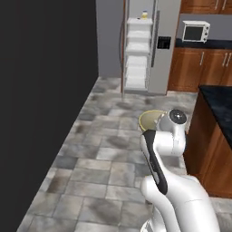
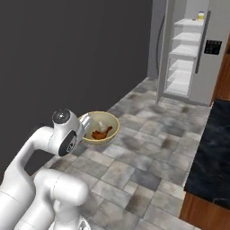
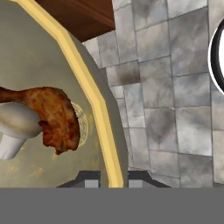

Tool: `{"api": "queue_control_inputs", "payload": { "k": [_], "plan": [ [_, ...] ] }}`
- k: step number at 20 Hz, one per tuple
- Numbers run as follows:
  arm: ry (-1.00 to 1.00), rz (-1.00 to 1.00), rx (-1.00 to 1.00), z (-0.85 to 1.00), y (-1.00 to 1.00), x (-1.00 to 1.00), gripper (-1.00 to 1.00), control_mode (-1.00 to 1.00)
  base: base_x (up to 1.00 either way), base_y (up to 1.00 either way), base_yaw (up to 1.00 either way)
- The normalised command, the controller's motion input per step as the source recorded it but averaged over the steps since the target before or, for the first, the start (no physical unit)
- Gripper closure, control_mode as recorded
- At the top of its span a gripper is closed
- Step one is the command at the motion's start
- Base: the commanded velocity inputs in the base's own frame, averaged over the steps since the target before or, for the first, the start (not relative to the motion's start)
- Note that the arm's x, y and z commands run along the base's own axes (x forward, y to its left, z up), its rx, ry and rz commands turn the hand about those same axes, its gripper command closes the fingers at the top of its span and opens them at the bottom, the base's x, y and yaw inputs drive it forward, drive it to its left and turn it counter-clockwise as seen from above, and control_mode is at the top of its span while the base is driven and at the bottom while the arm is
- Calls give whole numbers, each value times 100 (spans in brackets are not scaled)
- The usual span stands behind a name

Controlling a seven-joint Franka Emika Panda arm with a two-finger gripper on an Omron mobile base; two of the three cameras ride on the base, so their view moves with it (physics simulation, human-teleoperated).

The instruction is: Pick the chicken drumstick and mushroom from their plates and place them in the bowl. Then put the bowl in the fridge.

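Left base view: the bowl (image 1: pixel 152 120) rides above the floor, well short of the open fridge (image 1: pixel 138 45); a level carry looks wise.

Right base view: drumstick (image 2: pixel 101 132) and mushroom (image 2: pixel 103 125) lie inside; counter (image 2: pixel 209 152) flanks the path.

Hand view: the gripper (image 3: pixel 112 180) is clenched on the bowl's rim.

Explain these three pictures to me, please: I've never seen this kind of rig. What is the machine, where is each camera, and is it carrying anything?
It is a white robot arm on a driving base, in a rendered kitchen. Two cameras sit on the base behind the arm, one left, one right. The third sits on the hand and looks along the gripper, whose fingers are shut on the rim of the bowl. The arm holds the bowl above the tiled floor. Inside lie the chicken drumstick and the mushroom. Ahead stands the fridge, door open, its white shelves showing. A dark counter is on the right.
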Motion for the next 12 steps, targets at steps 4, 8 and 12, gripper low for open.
{"api": "queue_control_inputs", "payload": {
  "k": [4,8,12],
  "plan": [
    [0,0,0,0,0,0,100,100,87,42,0],
    [0,0,0,0,0,0,100,100,94,15,0],
    [0,0,0,0,0,0,100,100,93,-2,6]
  ]
}}
